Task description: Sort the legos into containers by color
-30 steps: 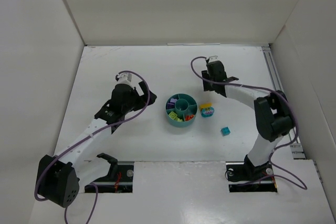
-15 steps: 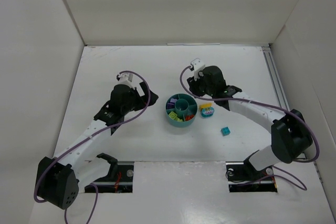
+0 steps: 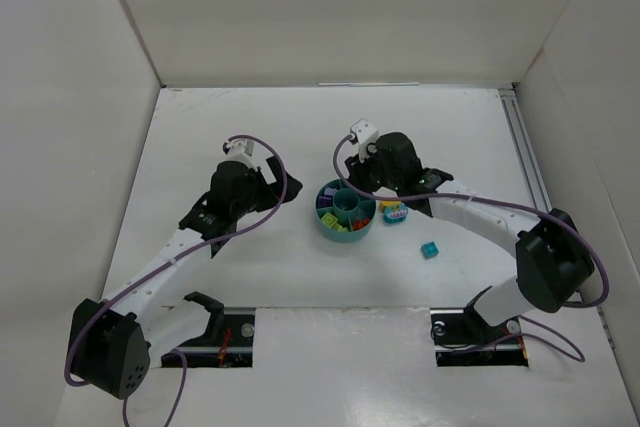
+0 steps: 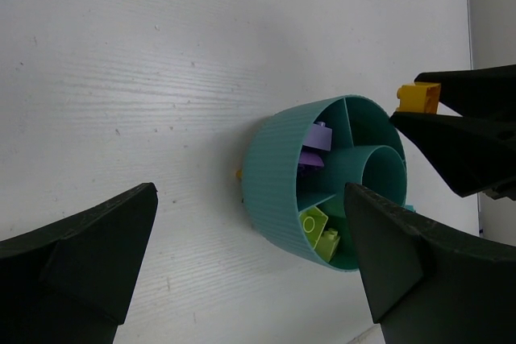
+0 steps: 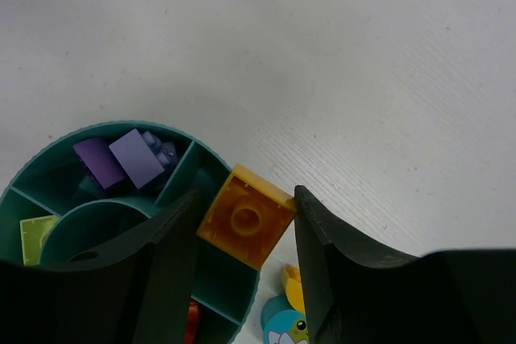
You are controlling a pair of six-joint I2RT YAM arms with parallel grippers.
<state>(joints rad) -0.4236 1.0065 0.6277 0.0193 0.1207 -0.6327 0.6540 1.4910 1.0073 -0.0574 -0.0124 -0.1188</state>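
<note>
Orange square plastic brick (image 5: 246,227) clamped in right hand (image 5: 246,207), over far rim of round teal plastic dish (image 3: 345,235), beside the wedge holding purple bricks (image 5: 135,157). Left hand (image 4: 248,191) spread wide, left of dish.

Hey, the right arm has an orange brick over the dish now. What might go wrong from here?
The orange brick in the right pincer hangs across the rim of the dish, so letting go now might bounce it out onto the table. The wedge next to it holds purple bricks, so a small drift that way could put it in with the wrong colour.
</note>
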